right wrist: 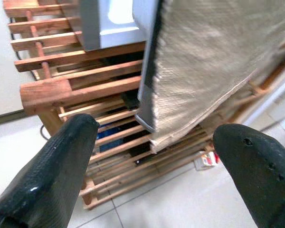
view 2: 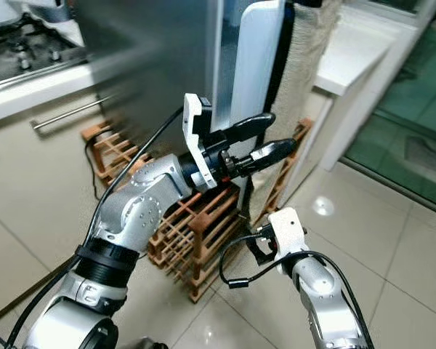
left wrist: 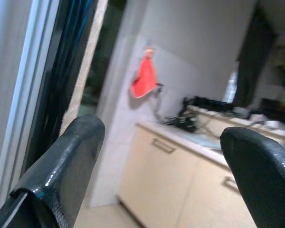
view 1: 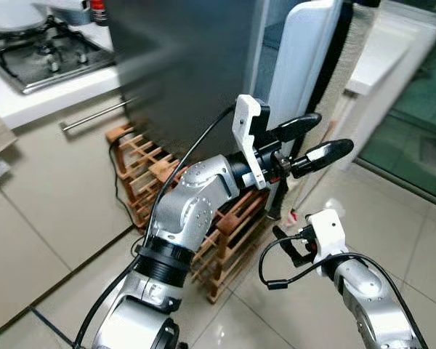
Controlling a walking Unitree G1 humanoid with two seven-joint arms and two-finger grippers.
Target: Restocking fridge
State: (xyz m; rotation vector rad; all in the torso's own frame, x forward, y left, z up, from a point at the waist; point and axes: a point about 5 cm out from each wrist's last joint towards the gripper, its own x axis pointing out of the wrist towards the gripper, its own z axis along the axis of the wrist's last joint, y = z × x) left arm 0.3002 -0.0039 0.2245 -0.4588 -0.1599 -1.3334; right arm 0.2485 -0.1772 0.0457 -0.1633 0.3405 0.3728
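Black left claw [view 1: 314, 139] wide apart, empty, beside the grey fridge [view 1: 182, 65] — right claw [right wrist: 152, 156] likewise spread, empty.

A grey steel fridge [view 1: 182, 65], a reddish-brown wooden rack [right wrist: 61, 90], a beige woven covering on the fridge door, cream cupboards [view 1: 51, 189], pale glossy floor tiles [view 1: 392, 218] and a red cloth [left wrist: 143, 78] are seen.
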